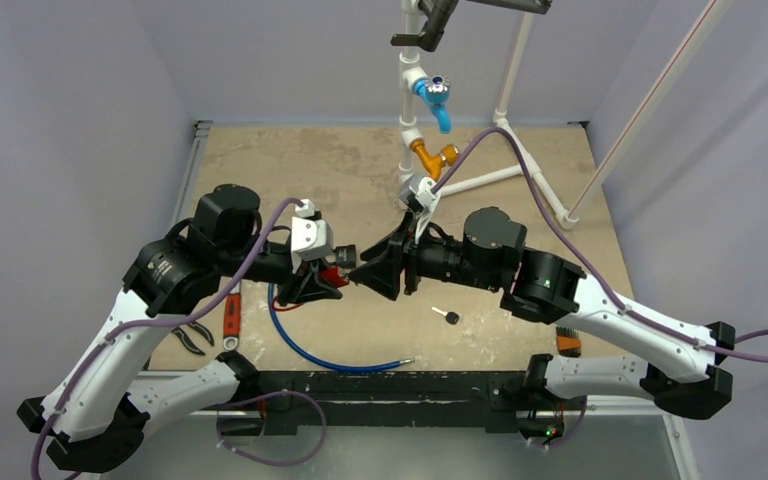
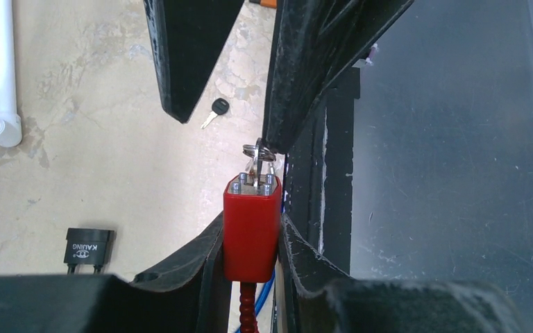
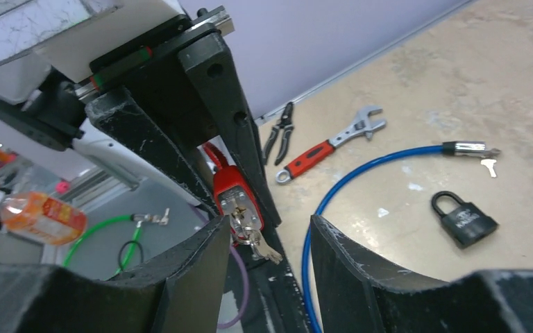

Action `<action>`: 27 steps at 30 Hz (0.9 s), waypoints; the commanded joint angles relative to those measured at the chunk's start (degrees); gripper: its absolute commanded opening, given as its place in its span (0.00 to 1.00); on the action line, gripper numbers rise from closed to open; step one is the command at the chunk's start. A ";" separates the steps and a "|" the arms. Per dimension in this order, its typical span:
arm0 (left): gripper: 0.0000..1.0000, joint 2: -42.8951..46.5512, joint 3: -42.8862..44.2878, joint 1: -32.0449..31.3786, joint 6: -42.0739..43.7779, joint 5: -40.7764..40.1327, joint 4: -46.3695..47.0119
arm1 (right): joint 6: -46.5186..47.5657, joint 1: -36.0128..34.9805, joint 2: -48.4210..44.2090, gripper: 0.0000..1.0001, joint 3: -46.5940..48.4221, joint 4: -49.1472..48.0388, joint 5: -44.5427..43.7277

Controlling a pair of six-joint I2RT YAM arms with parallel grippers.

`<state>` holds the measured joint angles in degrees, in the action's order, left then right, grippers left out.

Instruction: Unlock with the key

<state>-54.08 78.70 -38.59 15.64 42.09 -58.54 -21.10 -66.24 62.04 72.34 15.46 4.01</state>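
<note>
From above, we see the left gripper (image 1: 318, 286) clamped on the red padlock (image 1: 334, 277), holding it clear of the bench (image 1: 520, 170). The right gripper (image 1: 372, 272) meets it nose to nose. A spare key (image 1: 450, 317) lies on the bench well apart, and we judge it is not needed. The left wrist view shows the key (image 2: 258, 165) seated in the padlock's face. The right gripper's jaws are apart, with one finger touching the key ring and the other well off to the side. We should slide sideways until the key head sits midway between the fingers, close on its flat faces rather than on the ring, and then twist about the key's own axis. In the right wrist view, the key and its ring hang close to one finger, so that correction comes first. The left grip must hold firm against the turn.
</note>
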 commanded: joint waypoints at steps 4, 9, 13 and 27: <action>0.00 0.56 2.86 0.09 0.74 2.67 1.24 | -4.39 2.13 -0.54 0.39 -0.08 -6.18 11.85; 0.00 0.51 2.93 0.09 0.50 2.61 1.68 | -4.98 2.69 0.28 0.29 -0.61 -5.88 13.90; 0.00 0.53 3.19 0.09 0.48 2.45 1.66 | -4.92 2.78 1.27 0.25 -0.39 -4.83 14.54; 0.00 0.62 4.78 -0.07 7.12 -1.12 -0.35 | -6.76 3.60 3.30 0.00 1.30 -2.96 11.77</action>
<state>-54.00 79.55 -38.54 17.23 42.02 -61.23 -25.98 -63.20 64.51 71.79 12.38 16.45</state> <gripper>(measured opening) 0.226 0.011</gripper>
